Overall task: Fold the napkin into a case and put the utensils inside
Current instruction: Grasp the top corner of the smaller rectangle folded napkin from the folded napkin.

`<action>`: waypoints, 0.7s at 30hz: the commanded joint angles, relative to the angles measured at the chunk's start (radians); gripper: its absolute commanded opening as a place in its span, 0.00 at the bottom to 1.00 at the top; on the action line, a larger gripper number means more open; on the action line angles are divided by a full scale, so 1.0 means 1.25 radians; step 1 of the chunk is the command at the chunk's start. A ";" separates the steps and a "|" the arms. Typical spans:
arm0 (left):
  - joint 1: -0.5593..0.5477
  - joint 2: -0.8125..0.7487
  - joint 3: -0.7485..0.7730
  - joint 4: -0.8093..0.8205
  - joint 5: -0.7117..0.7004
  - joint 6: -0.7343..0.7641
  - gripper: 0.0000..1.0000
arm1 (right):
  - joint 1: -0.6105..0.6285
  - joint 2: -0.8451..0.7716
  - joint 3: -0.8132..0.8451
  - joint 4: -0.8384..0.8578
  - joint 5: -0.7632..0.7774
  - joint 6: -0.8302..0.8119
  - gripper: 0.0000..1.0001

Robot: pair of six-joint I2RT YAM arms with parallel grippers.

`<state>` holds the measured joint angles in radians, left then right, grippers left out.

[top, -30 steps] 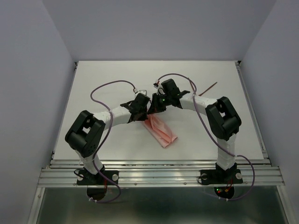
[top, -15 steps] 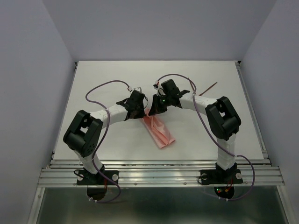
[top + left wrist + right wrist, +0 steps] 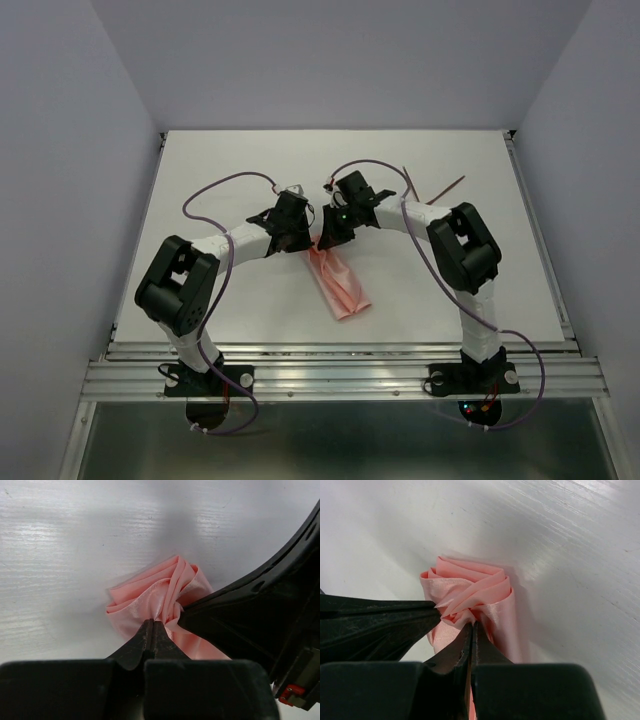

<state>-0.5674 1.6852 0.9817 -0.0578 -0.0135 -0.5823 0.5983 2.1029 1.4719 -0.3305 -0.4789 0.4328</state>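
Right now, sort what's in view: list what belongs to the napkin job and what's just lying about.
Job:
napkin, far end pinched between both arms
utensils, far right, untouched

Just there:
purple cables
white table

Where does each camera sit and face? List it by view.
Top external: above and behind the robot, looking down at the table, napkin, left arm and right arm.
Left wrist: on the left arm, looking past the left gripper, shut on the napkin's bunched end.
Right wrist: likewise past the right gripper, shut on that end.
Shared: both wrist views show that end and the other gripper.
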 commanded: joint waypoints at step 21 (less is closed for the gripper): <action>0.013 -0.039 -0.004 0.065 0.040 -0.004 0.00 | 0.036 0.060 0.151 -0.107 0.166 0.017 0.01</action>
<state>-0.5541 1.6852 0.9817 -0.0250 0.0139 -0.5854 0.6365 2.1571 1.6001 -0.4423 -0.3294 0.4458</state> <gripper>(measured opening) 0.019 0.019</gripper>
